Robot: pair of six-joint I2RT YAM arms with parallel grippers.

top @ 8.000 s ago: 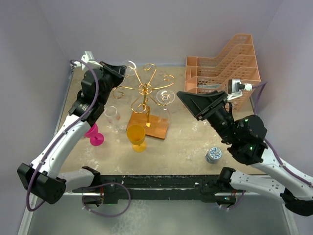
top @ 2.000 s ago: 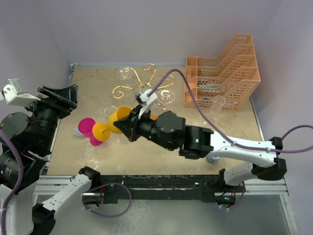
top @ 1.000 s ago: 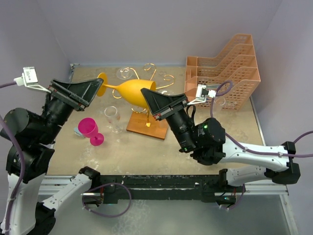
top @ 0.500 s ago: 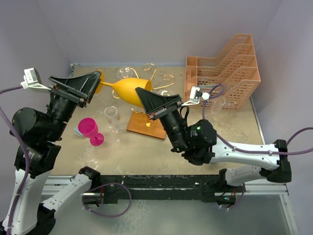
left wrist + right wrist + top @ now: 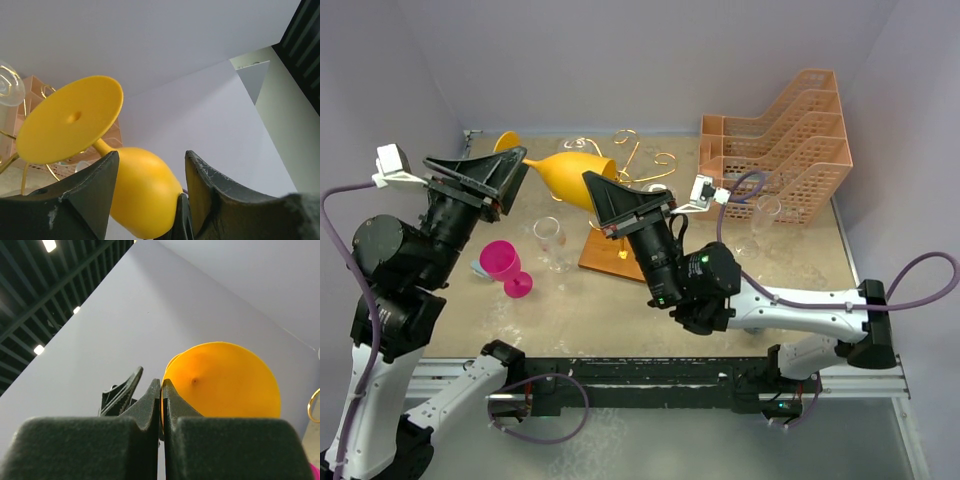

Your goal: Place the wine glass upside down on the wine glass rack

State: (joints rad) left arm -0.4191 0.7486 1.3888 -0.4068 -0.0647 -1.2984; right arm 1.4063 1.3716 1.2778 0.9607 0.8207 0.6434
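Right gripper (image 5: 593,190) pinched shut on the wine glass (image 5: 565,172) rim, holding it sideways, aloft left of the wine glass rack (image 5: 608,252). Left gripper (image 5: 150,159) straddled the stem, grip unclear; it needed a firm clamp before any release.

No readable text, no legible labels, brands, numbers or signs in any view

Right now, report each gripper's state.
Left gripper: open, jaws either side of the yellow wine glass, not clamped.
Right gripper: shut on the glass's rim.
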